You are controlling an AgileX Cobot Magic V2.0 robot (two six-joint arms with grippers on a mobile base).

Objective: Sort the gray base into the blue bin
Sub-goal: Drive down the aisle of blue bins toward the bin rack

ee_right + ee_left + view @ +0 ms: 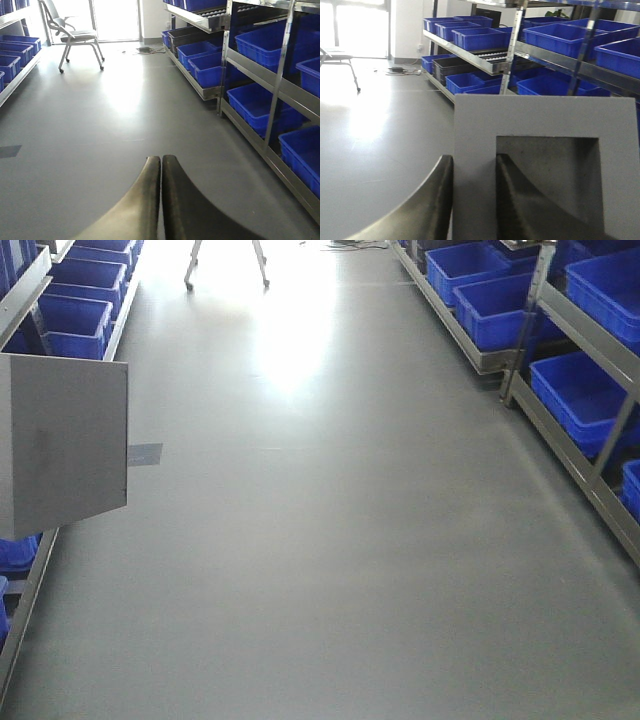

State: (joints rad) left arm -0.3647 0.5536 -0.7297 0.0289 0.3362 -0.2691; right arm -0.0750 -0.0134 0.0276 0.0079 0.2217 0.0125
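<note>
— Left of the steel rack (512, 60) with its blue totes (480, 37), my left gripper (472, 200) clamps one wall of the gray base (545, 115), one finger inside its square recess, the block held up off the floor (380, 130).
— And the right arm?
— My right gripper (161, 192) points along the rack's aisle, fingers pressed together, holding nothing.
</note>
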